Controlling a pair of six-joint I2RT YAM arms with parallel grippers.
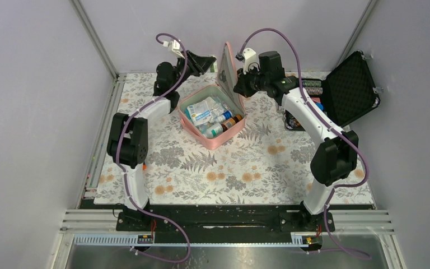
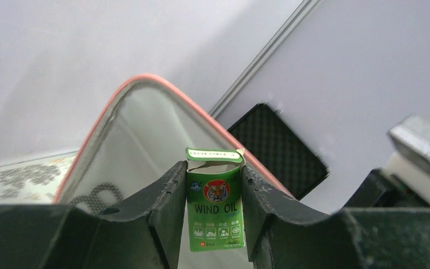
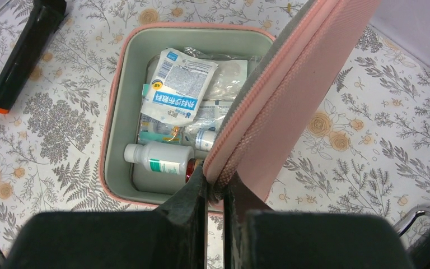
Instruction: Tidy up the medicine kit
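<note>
Top external view is showing both arms stretching far out toward the back of the table point(image 1: 246, 168), where a flowered cloth is covering the surface between pale grey walls point(image 1: 33, 84). The medicine kit point(image 1: 217, 142) is sitting open at the middle rear, its lid point(image 1: 225, 61) standing upright between the left gripper point(image 1: 210, 64) and the right gripper point(image 1: 238, 88); a black foam-lined case point(image 1: 350, 89) is standing open at the far right. Left wrist view is showing the left fingers point(image 2: 168, 193) clamping a green box point(image 2: 215, 216) that is bearing a tiger's head and the words "WIND OIL", in front of the lid's grey lining. Right wrist view is showing the right fingers point(image 3: 193, 196) pinching the lid's zipped edge above the kit, which is holding a white bottle point(image 3: 159, 158) and a blue-printed sachet point(image 3: 179, 84).
</note>
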